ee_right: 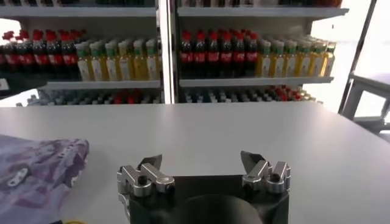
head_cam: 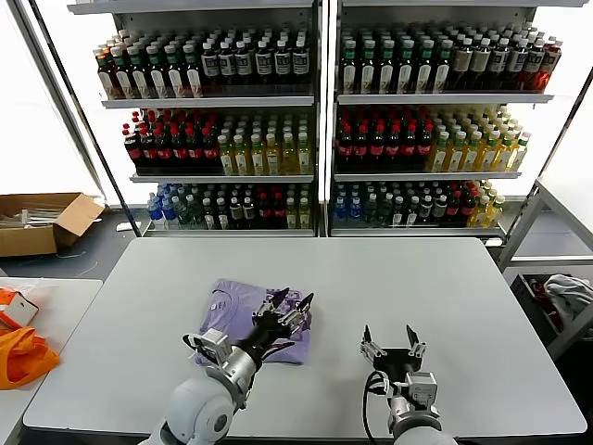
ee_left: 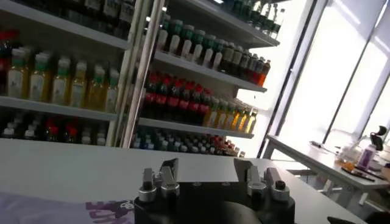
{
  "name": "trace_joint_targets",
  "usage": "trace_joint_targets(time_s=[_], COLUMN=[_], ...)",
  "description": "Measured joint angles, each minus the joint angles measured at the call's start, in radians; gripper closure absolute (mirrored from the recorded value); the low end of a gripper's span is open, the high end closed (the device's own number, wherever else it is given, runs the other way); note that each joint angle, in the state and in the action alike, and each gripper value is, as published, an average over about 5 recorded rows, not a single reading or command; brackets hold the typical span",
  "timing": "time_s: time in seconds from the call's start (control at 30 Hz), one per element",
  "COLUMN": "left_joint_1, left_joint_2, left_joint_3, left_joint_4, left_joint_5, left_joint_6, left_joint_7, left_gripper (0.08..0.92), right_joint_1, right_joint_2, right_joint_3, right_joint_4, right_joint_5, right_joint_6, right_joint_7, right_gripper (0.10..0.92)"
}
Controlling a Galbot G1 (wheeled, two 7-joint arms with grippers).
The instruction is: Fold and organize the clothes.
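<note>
- Shirt (head_cam: pixel 243 311): thin lavender knit, folded flat on the desk (head_cam: pixel 445 287); probably light, limp and quick to crumple, so best pinched at an edge or corner.
- Left gripper (head_cam: pixel 289 311): fingers parted, holding nothing, poised over the shirt's right edge, arm reaching forward.
- Right gripper (head_cam: pixel 393 345): fingers wide, empty, over bare desk, apart from the shirt.

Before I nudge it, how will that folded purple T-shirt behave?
The lavender T-shirt lies flat and creased, so it is probably floppy and light. Pushed on the smooth table, it would likely slide or bunch; a one-edge lift by the open left gripper may unfold it.
</note>
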Motion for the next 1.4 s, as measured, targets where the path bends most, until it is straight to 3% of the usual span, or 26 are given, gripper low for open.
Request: trace_joint_targets(time_s=[0.27,0.67,1.03,1.23,1.4], left_joint_1=[0.031,0.101,0.135,0.148,0.152], left_joint_2=[0.01,-0.004,-0.01,-0.009,-0.013], left_joint_3=[-0.066,-0.118,-0.127,-0.134,-0.133], left_joint_4=[-0.031,-0.047,-0.045,-0.049,-0.05], left_joint_5=[0.063,0.171,0.205,0.212,0.216], left_joint_6=[0.032,0.069,0.095,0.098,0.101], left_joint_7=[-0.076,-0.125,-0.144,-0.148,-0.15], left_gripper=[0.187,0.177,0.177,0.177,0.177], right_joint_1=[0.115,0.317,0.41,0.425,0.437], right_joint_2=[0.017,0.118,0.197,0.209,0.221], right_joint_3=[-0.048,-0.063,-0.087,-0.092,-0.096], right_joint_4=[-0.03,-0.181,-0.3,-0.343,-0.372], right_joint_5=[0.302,0.685,0.786,0.785,0.769], right_joint_6=[-0.038,-0.037,-0.025,-0.025,-0.031], right_joint_7=[0.053,0.132,0.186,0.209,0.212], right_gripper=[0.203,0.203,0.209,0.315,0.351])
